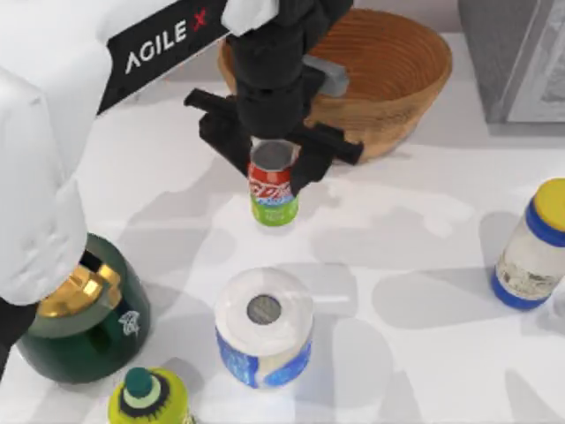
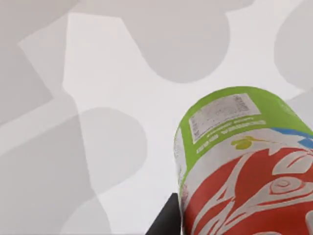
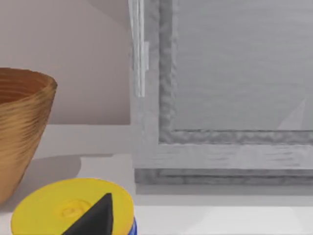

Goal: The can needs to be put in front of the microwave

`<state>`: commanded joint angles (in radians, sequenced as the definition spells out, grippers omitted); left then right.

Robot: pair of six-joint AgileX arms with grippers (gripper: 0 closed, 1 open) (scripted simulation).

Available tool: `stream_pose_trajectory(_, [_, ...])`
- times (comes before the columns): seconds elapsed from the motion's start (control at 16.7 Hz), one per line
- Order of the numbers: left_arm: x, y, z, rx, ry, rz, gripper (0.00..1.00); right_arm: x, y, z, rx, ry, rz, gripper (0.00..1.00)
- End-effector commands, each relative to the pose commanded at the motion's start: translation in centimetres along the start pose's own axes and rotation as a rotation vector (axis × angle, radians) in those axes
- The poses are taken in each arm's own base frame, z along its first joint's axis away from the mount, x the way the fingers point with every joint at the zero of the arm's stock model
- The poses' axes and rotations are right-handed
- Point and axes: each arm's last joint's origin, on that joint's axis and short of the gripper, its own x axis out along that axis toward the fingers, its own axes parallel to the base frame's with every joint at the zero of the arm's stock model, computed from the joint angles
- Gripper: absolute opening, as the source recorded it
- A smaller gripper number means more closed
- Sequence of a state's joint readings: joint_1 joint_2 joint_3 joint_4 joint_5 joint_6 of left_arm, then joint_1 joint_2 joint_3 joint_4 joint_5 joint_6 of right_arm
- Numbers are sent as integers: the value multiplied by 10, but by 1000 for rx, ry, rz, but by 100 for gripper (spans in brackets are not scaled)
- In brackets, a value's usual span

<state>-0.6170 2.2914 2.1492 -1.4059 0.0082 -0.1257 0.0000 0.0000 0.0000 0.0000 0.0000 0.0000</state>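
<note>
Room for moving lies mostly on the right side of the left gripper (image 1: 272, 168), where the white table (image 1: 415, 230) runs bare toward the jar. That gripper, on the left arm (image 1: 132, 44) reaching in from the top view's left, has its two black fingers (image 1: 313, 159) clamped on the can (image 1: 272, 187) just below its silver top; the can stands upright with its green base toward the table, though whether it rests on the surface or hangs just above cannot be told. In the left wrist view the can (image 2: 244, 166) shows its red and green label over open tabletop. Directly behind the gripper sits a wooden bowl (image 1: 388, 71), close enough to crowd any move toward the back. Farther back and to the gripper's right stands the grey microwave (image 1: 512, 57) at the table's far right corner. In front of the gripper a white and blue paper roll (image 1: 264, 327) stands near the can. To the gripper's front left are a dark green kettle (image 1: 84, 322) and a yellow-green bottle (image 1: 150, 402). Well off to its right stands a yellow-capped jar (image 1: 534, 252). The right wrist view shows that jar's lid (image 3: 73, 208), the bowl (image 3: 19, 127) and the microwave (image 3: 220, 98) ahead of the parked right arm; a dark fingertip (image 3: 95, 218) of its gripper shows over the lid, its spread not discernible.
</note>
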Motion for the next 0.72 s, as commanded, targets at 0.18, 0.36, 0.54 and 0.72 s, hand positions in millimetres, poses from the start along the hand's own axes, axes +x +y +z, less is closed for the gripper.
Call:
stream_pose_trajectory(0.18, [-7,112,-6,-210,0,4,0,0,0,0,0,0,0,100])
stream_pose_trajectory(0.36, [-4,234,-44,-376,11,7,0,0,0,0,0,0,0,100])
stream_pose_trajectory(0.54, [4,318,-94,-445,21,7,0,0,0,0,0,0,0,100])
stream_pose_trajectory(0.72, [7,363,-130,-459,18,12,0,0,0,0,0,0,0,100])
